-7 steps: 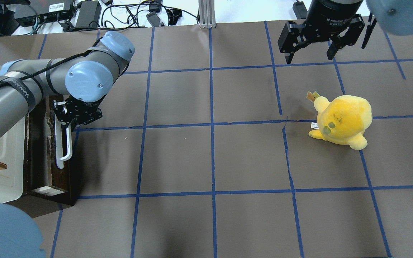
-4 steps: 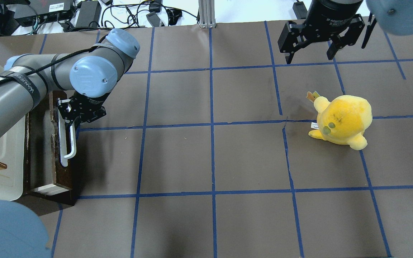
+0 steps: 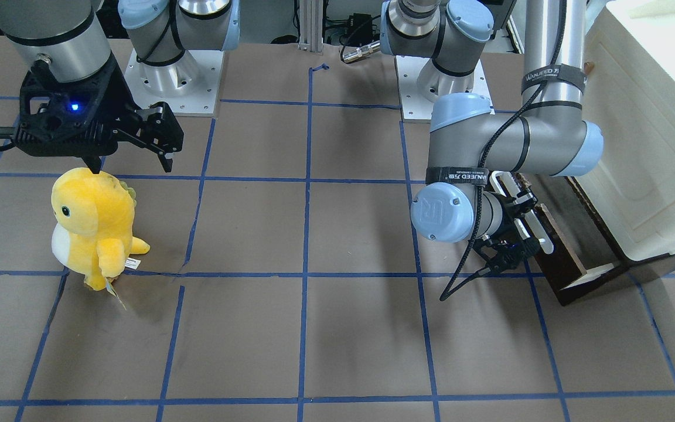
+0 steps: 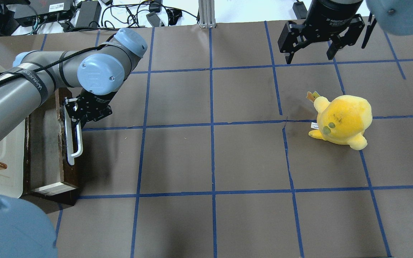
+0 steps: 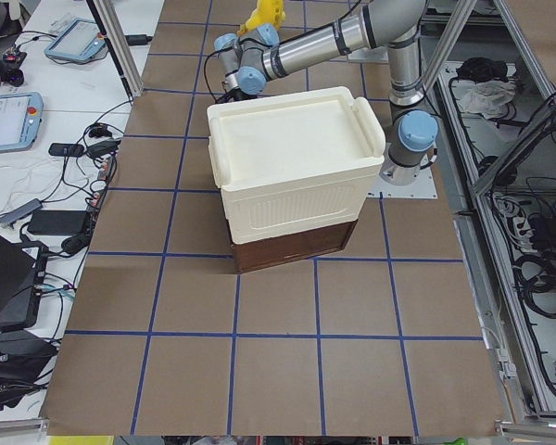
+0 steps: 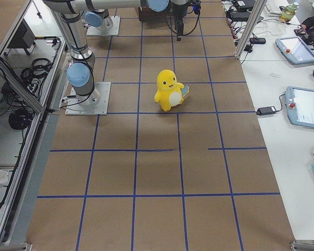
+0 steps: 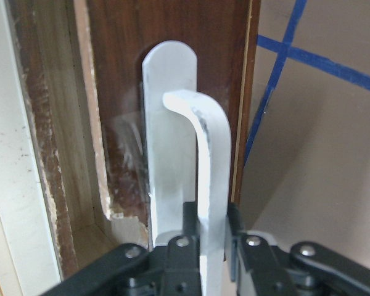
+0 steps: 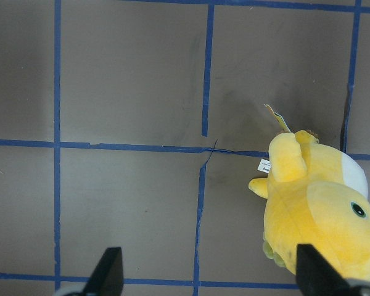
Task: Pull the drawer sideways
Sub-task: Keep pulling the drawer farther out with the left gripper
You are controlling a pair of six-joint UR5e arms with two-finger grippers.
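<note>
**Drawer and left claw.** One dark brown drawer (image 4: 71, 179) is sitting at the foot of one cream-white cabinet (image 5: 292, 158), directly beside the left claw (image 4: 74, 123). It is standing partly out of the cabinet, so its pale wooden interior is showing between the dark front and the cabinet body. One long white bar handle (image 7: 172, 123) is running along the drawer front. The left claw is gripping this bar near one end, its two fingers (image 7: 188, 225) pressing against either side of the bar. The rest of the handle is extending away from the claw along the front.

**Right claw.** The right claw (image 4: 309, 57) is hanging above the table (image 4: 210, 161), well apart from the drawer. Its two fingers are spread wide and are holding nothing.

**Other items.** One yellow plush toy (image 4: 342, 120) is standing upright on the table near the right claw, on the side towards the robot, and is not touching it. Blue tape lines are dividing the brown table surface into squares around both claws.
</note>
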